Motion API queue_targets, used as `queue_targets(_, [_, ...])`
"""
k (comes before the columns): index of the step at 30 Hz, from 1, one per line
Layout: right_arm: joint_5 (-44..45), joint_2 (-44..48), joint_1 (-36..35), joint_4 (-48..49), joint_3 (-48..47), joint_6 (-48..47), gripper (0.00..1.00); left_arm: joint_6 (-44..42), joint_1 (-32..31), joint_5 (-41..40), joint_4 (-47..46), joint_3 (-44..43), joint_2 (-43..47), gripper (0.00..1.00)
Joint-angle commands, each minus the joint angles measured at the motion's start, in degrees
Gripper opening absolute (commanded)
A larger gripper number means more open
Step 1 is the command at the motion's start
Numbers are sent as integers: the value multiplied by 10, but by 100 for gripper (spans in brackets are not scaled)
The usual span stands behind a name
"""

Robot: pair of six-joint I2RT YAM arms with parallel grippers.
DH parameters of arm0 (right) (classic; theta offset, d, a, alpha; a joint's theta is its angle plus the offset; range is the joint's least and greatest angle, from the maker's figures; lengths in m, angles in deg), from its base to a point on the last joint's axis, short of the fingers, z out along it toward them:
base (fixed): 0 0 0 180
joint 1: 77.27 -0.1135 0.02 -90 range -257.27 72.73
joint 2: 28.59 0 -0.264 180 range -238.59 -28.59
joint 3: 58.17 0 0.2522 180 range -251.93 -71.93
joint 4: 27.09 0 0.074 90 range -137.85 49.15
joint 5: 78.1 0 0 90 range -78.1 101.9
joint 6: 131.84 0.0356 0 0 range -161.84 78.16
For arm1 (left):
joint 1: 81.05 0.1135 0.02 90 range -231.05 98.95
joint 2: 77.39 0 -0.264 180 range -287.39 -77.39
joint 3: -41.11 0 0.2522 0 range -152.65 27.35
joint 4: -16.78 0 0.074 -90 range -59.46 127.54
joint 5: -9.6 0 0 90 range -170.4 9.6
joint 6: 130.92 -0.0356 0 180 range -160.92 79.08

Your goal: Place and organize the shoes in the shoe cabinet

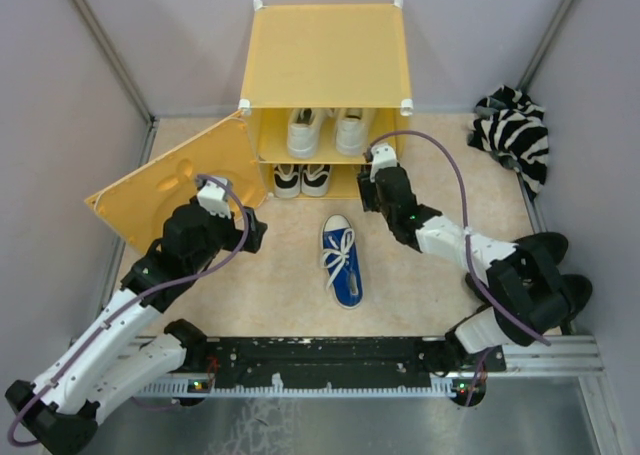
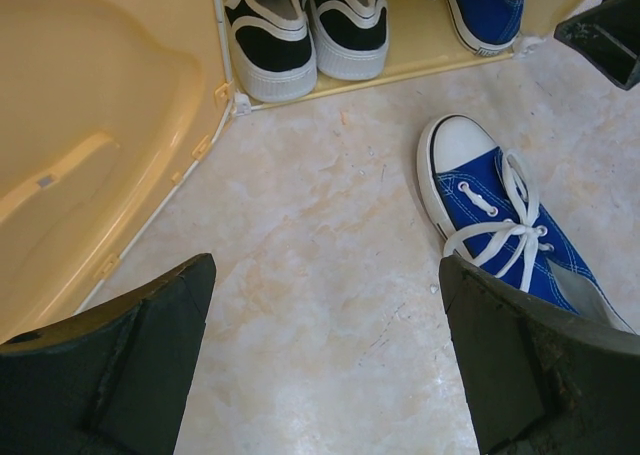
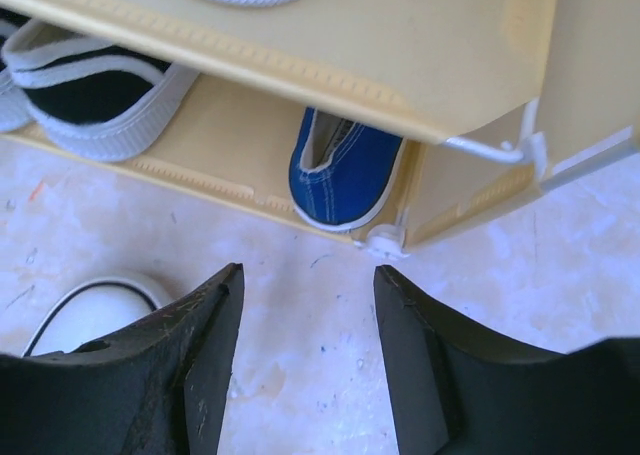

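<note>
The yellow shoe cabinet (image 1: pixel 325 65) stands at the back with its door (image 1: pixel 170 180) swung open to the left. Two white shoes (image 1: pixel 327 130) sit on the upper shelf. On the lower shelf are a black-and-white pair (image 2: pixel 300 30) and one blue shoe (image 3: pixel 345 170), heel outward, at the right. The other blue shoe (image 1: pixel 342 260) lies on the floor in front, toe toward the cabinet. My right gripper (image 3: pixel 308 272) hovers open and empty just before the stowed blue shoe. My left gripper (image 2: pixel 326 265) is wide open over bare floor, left of the loose blue shoe (image 2: pixel 510 225).
A zebra-striped cloth (image 1: pixel 512 130) lies at the back right by the wall. Grey walls close in both sides. The open door's inner face (image 2: pixel 90 125) slants close to my left gripper. The arms' black rail (image 1: pixel 330 360) runs along the near edge.
</note>
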Motion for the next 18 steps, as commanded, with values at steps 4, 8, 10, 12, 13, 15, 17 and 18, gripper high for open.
queue_targets(4, [-26,38,-59,-51,23,-19,50,-4,-1,-3,-14,4,14,99])
queue_targets(8, [-24,57,-87,-17,67,-8,48,-3,-1,-4,-13,3,20,99])
queue_targets(10, [-23,56,-96,-34,69,-9,48,-5,-1,-6,-12,3,24,99])
queue_targets(12, [-18,47,-107,-80,48,-19,48,-6,-1,-8,-10,3,25,99])
queue_targets(13, [-14,41,-114,-107,32,-29,48,-6,-1,-8,-10,4,26,99])
queue_targets(15, [22,21,-141,-163,-10,-57,48,-4,-1,-7,-12,3,27,99])
queue_targets(17, [86,-7,-173,-212,-51,-95,48,-4,-1,-5,-15,4,29,99])
queue_targets(18, [120,-24,-186,-238,-80,-114,49,-4,-1,-4,-16,5,31,99])
